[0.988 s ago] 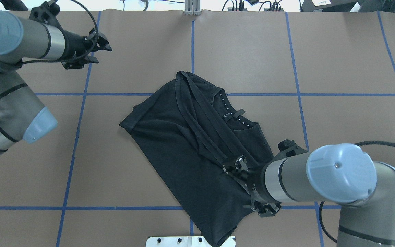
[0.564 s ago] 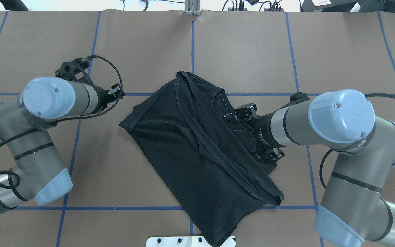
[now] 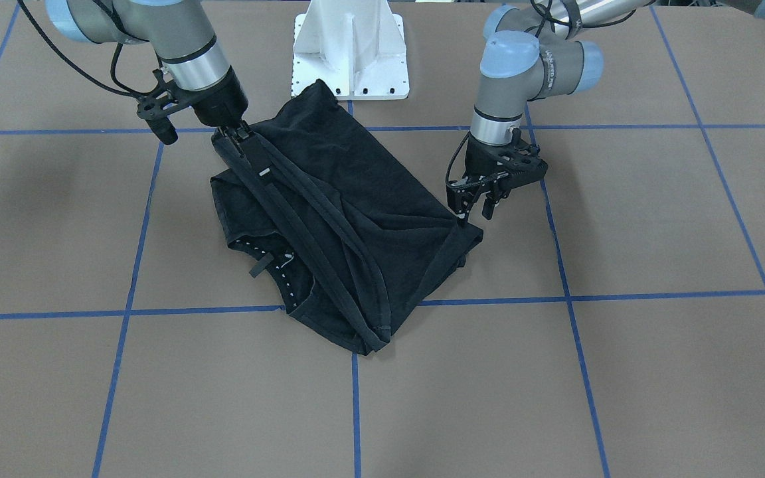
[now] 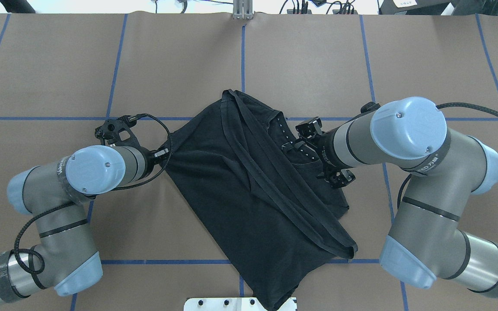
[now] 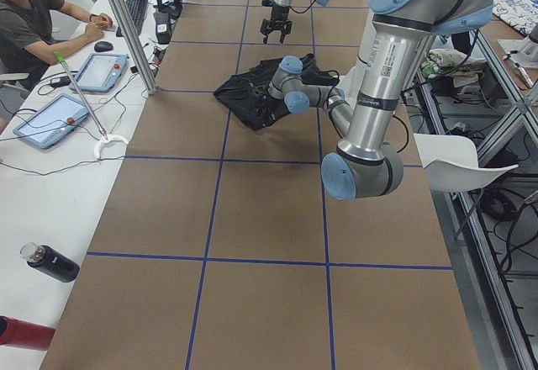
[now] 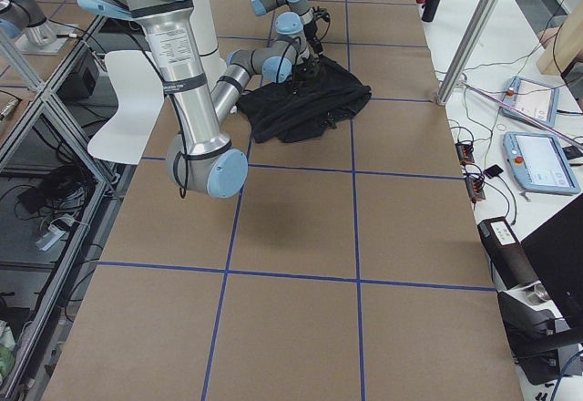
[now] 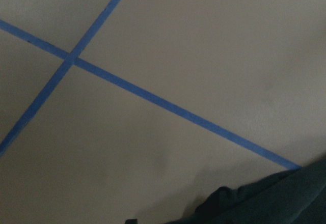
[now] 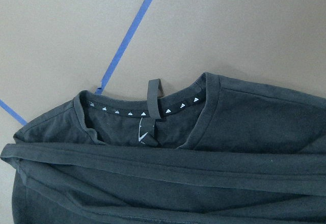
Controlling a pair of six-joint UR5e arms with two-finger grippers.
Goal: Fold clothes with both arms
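The black T-shirt [image 4: 240,181] lies crumpled and partly folded in the middle of the table, its hem band running diagonally across it; the chest graphic does not show. It also shows in the front view [image 3: 356,199]. My left gripper [image 4: 165,153] is low at the shirt's left corner, and in the front view [image 3: 475,214] its jaws look open with one fingertip at the cloth edge. My right gripper [image 4: 298,138] hovers above the collar [image 8: 153,113] and looks open and empty; the right wrist view shows no fingers.
The brown table carries a blue tape grid [image 4: 242,60]. The white pedestal base [image 3: 350,46] stands at the robot's edge, touching the shirt's near end. An operator [image 5: 34,17], tablets and bottles [image 5: 50,262] are on a side table.
My right gripper moved across from above the hem fold near the robot to over the collar. My left arm swung in from the far left to the shirt's left corner.
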